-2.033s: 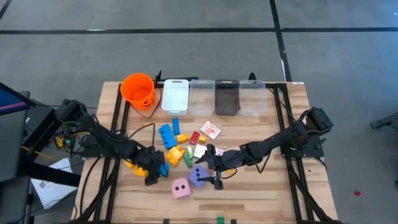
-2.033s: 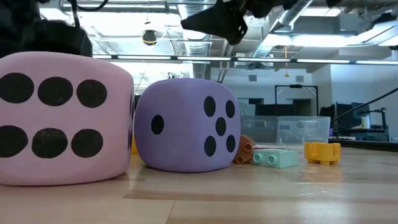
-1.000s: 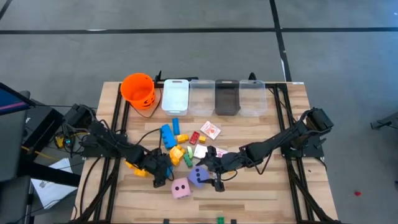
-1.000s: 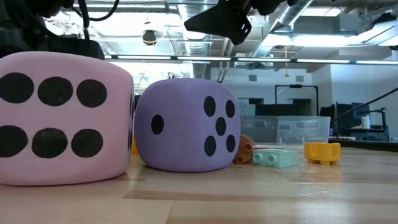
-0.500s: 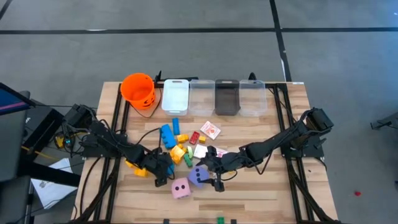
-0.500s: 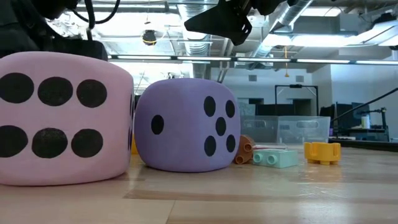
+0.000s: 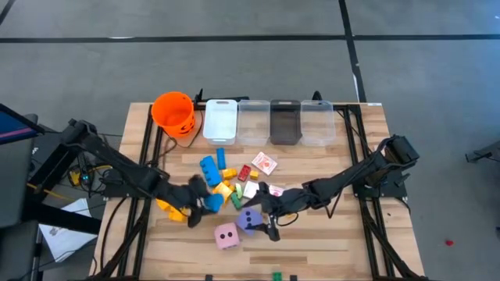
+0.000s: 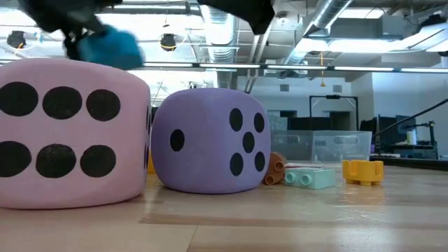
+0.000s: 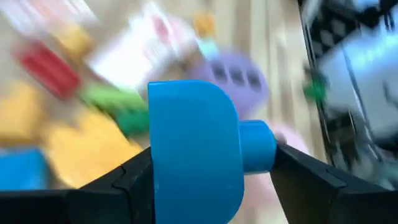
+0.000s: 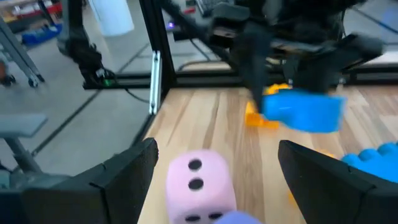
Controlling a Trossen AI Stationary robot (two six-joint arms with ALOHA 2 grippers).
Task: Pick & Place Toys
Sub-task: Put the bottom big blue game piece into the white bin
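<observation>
My left gripper [image 7: 205, 201] is shut on a blue plastic block [image 9: 196, 152] and holds it in the air over the near left part of the toy pile [image 7: 225, 186]. The block also shows in the low view [image 8: 108, 45] and in the right wrist view [image 10: 301, 111]. My right gripper [image 7: 268, 221] is open and empty, just right of the purple die [image 7: 248, 221]. The pink die [image 7: 226, 236] rests on the table near it. Pink-and-white cards [image 7: 266, 162] lie behind the pile. My left gripper pinches the blue block between its two fingers, one on a flat side [image 9: 154, 168], the other on the opposite side by the round stud [image 9: 258, 146]. The fingers come from above. The block is lifted clear of the table and the pile.
An orange bucket [image 7: 173, 112] and a row of clear bins [image 7: 269, 121] stand along the far edge. A yellow block [image 7: 168, 209] lies left of my left gripper. Bare wood [image 7: 328, 234] lies at the near right.
My left gripper has risen from the table by the pink die and gone a little toward the far edge, taking the blue block up with it. The dice and the pile have stayed where they were.
</observation>
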